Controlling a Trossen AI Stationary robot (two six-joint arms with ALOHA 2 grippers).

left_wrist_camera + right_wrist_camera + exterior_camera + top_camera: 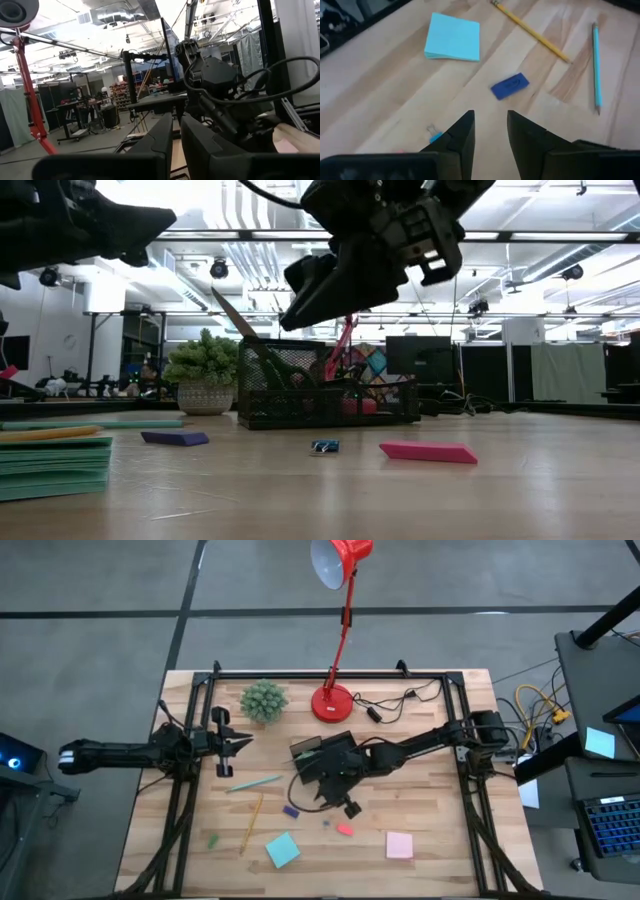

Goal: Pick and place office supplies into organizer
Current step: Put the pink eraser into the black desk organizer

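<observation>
The black organizer point(303, 748) stands mid-table; in the low view green-handled scissors point(275, 365) stick up from the organizer point(330, 395). My right gripper point(340, 802) hangs open just near of it, above the table, nothing between its fingers point(462, 132). Ahead of it on the wood lie a purple eraser point(510, 86), a blue sticky pad point(452, 44), a yellow pencil point(532, 32), a pale teal pencil point(595, 65) and a small blue clip point(434, 134). A red eraser point(344, 829) and a pink pad point(399, 844) lie nearer the front edge. My left gripper point(243, 743) waits shut at the left.
A spiky green plant point(264, 700) and the red lamp's round base point(333, 702) stand behind the organizer, with the lamp's cable point(385, 705) trailing right. A small green item point(213, 839) lies near the front left. Black frame rails point(185, 790) run along the table's sides.
</observation>
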